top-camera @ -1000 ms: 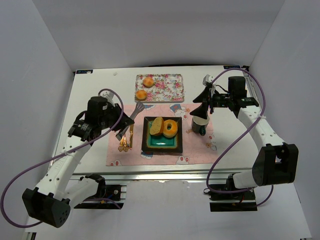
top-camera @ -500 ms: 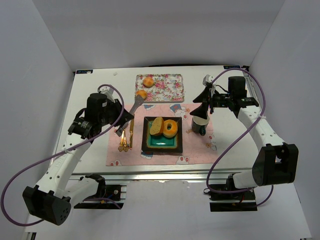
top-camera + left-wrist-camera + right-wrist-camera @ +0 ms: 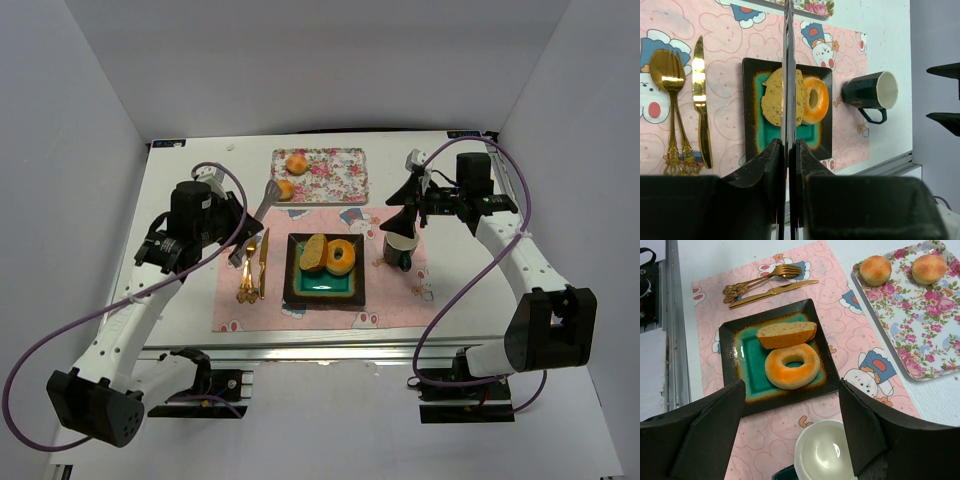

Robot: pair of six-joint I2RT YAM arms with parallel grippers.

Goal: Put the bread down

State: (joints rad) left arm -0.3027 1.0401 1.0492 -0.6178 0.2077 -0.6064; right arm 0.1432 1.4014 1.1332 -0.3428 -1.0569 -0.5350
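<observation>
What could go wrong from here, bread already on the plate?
The left tool is shut on a thin metal utensil whose tip looks close to the near roll on the floral tray; a swing might knock it off.
The right tool hangs open over the mug; dropping lower could tip it.

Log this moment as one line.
left pincer: shut on flat grey utensil | right pincer: open above mug | ring bread, bread slice: on square plate | two buns: on floral tray
</observation>
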